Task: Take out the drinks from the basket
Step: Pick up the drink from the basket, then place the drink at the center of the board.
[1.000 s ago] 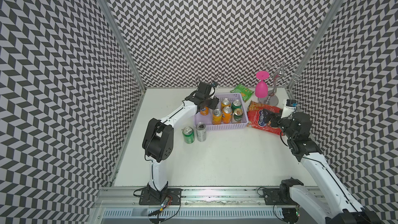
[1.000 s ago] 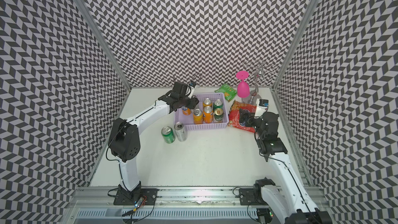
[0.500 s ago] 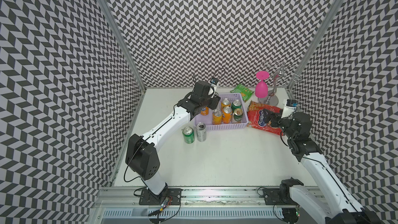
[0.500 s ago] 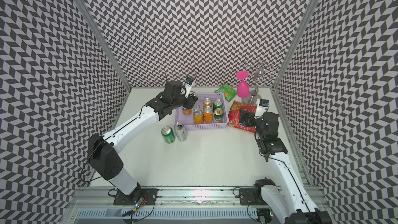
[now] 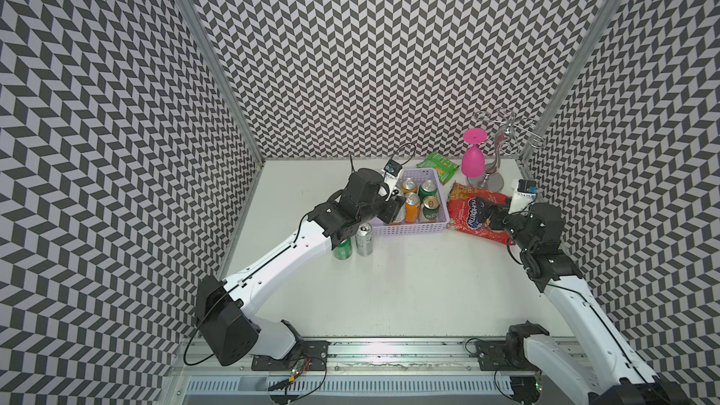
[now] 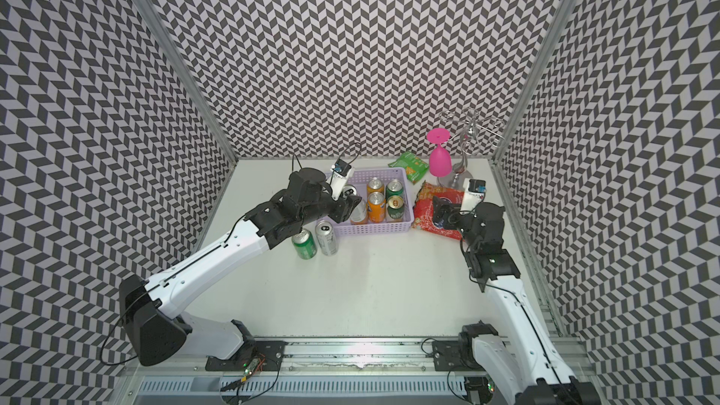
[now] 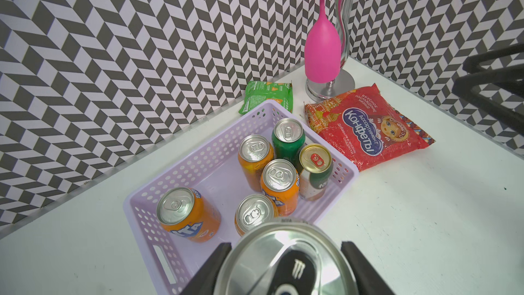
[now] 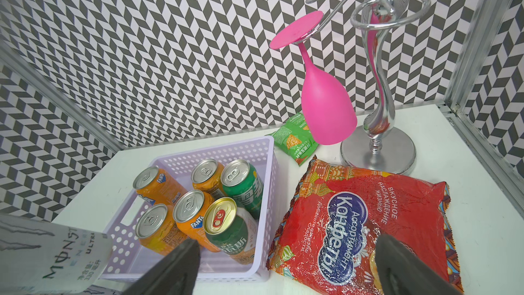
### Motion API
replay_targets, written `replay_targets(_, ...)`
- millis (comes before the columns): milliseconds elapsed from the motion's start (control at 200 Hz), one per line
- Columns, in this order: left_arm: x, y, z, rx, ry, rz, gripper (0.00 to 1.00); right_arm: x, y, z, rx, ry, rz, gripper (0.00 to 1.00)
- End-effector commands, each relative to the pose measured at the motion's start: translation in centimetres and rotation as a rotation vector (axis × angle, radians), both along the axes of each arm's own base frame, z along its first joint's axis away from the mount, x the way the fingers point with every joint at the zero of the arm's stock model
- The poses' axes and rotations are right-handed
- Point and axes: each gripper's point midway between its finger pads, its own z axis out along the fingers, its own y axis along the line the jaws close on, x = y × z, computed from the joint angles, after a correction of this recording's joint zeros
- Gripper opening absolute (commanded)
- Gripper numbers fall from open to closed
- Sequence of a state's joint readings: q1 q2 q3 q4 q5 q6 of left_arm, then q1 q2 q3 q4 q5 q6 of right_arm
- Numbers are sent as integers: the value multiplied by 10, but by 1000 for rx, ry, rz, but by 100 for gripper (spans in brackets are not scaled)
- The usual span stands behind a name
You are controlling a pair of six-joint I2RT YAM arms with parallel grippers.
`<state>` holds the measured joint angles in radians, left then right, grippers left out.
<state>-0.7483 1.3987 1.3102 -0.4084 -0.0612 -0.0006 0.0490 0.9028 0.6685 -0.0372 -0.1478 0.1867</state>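
While your left jaws grip the silver can (image 7: pixel 286 262) over the basket (image 7: pixel 195 163) and your right jaws sit open, a low swing could topple the two cans (image 6: pixel 326 238) standing outside.

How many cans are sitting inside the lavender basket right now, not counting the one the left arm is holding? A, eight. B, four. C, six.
C: the left wrist view shows four orange cans and two green cans in the basket, with the silver can gripped in the left fingers.

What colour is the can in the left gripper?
Pale silver-white can, dark lettering; best in the right wrist view.
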Motion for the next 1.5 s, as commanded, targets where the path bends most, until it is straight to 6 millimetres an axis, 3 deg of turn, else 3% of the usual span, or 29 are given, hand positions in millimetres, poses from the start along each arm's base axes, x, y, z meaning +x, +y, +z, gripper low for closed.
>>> replay_targets(0,-8,-1,26,-69,-58,6,35,2,-1,16,4,-55,1,100)
replay_targets(746,-7,-2,-64,21,53,28,35,4,-1,13,3,-43,-2,99)
replay_targets(1147,1,-5,-98,60,75,46,36,4,-1,12,3,-41,0,100)
replay_targets(1492,4,-5,-113,80,86,58,39,5,-1,11,2,-39,-1,99)
